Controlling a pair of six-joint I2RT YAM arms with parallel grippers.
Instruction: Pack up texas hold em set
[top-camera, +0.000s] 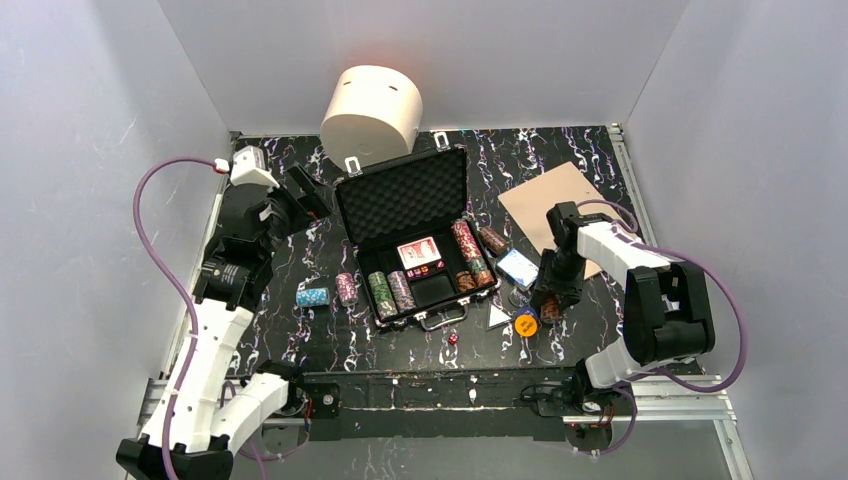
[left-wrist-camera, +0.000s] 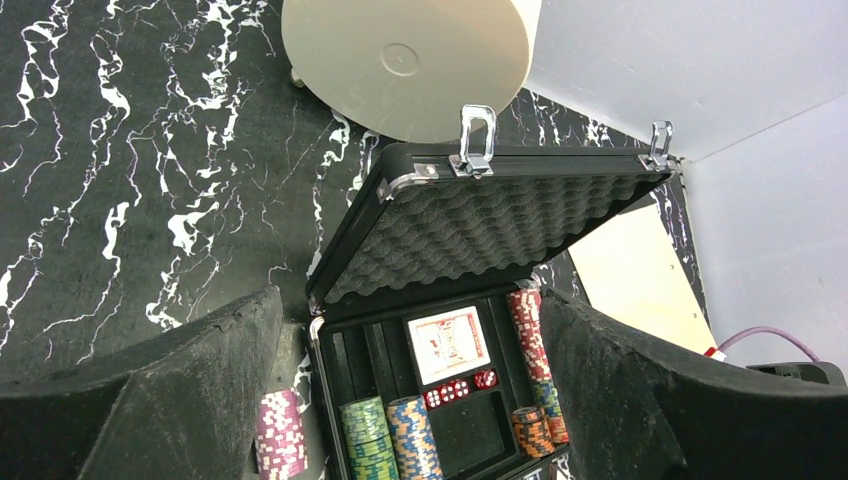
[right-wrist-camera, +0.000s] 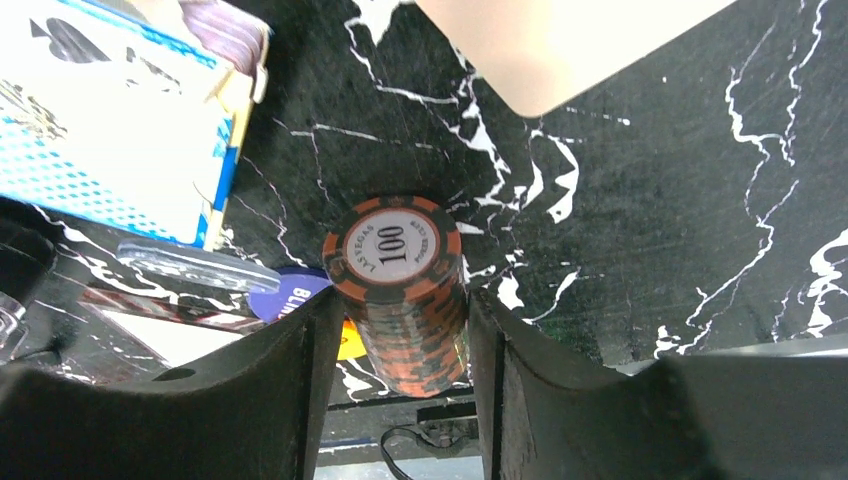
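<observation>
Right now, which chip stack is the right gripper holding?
The orange-and-black 100 chip stack right of the briefcase, pinched by the right gripper; no other stack has fingers around it.

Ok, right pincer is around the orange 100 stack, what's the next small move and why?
Probably lift straight up: the right pincer grips both sides of the orange chip stack, which is outside the open case, close by the yellow button and a card deck. Rising first should clear them.
</observation>
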